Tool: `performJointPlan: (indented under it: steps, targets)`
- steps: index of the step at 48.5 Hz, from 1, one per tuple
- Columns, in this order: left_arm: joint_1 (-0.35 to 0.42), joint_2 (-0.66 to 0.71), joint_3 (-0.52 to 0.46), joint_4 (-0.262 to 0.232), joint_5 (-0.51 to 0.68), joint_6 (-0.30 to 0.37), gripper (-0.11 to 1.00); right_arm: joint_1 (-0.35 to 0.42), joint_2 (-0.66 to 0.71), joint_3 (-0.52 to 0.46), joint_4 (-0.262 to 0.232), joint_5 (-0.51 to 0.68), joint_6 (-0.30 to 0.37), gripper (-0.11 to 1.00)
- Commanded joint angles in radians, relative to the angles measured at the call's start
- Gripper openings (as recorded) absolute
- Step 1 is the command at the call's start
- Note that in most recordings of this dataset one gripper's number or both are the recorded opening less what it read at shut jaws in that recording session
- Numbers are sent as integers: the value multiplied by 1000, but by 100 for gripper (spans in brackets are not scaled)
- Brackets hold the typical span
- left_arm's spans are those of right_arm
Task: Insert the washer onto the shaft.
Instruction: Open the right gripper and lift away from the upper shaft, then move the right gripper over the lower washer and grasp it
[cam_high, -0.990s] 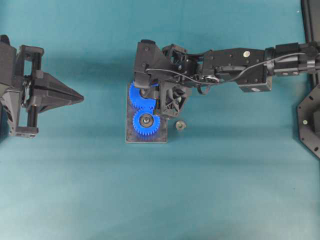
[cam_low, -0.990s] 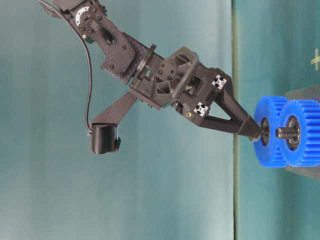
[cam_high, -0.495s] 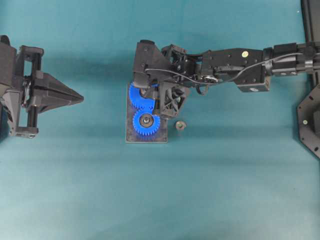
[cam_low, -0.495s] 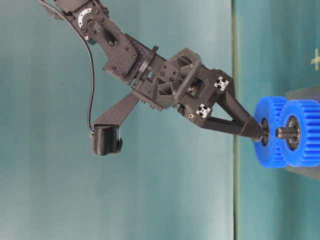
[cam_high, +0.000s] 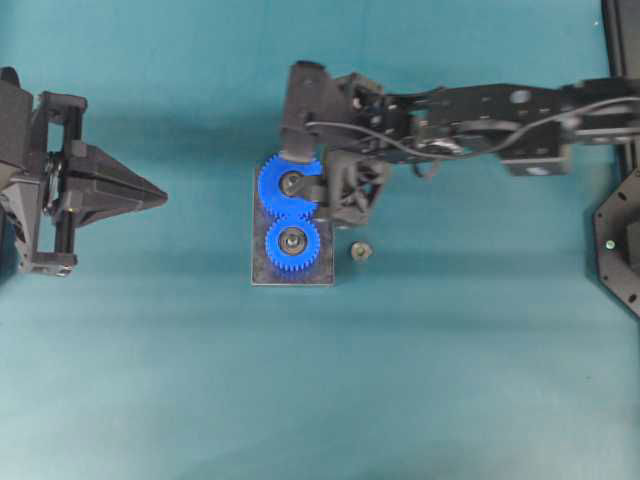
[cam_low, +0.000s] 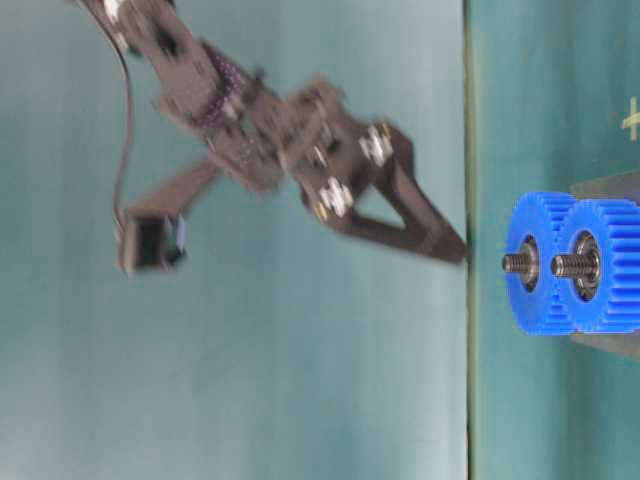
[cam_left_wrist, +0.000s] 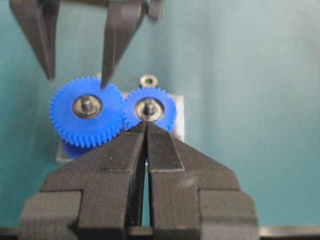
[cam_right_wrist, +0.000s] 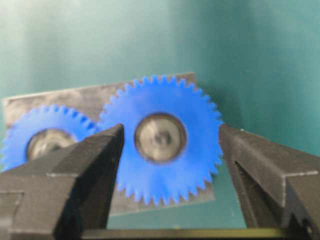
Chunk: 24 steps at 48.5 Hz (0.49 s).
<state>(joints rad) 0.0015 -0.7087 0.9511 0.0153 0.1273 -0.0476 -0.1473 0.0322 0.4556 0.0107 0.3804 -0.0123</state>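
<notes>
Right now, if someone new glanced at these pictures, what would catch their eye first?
Two bright blue gears meshed on a small grey plate mid-table stand out against the teal surface. The right end effector hangs open above the farther gear, while the left end effector sits shut at the table's left side.

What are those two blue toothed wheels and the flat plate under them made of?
The blue gears look like matte moulded or printed plastic: uniform bright colour, no shine. Their centres look like metal, being grey and glinting. The plate looks like dull grey metal, though painted plastic is possible.
</notes>
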Motion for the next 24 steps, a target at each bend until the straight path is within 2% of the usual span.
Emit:
performJointPlan:
  steps: [1, 14, 24]
  targets:
    - [2, -8, -15, 3, -8, 0, 1, 18, -77, 23, 0, 2, -9, 80]
    - [2, -14, -12, 3, -9, 6, 1, 97, -103, 192, 0, -41, -6, 80]
    - [2, -17, -25, 3, -9, 6, 1, 132, -51, 256, 3, -137, 8, 78]
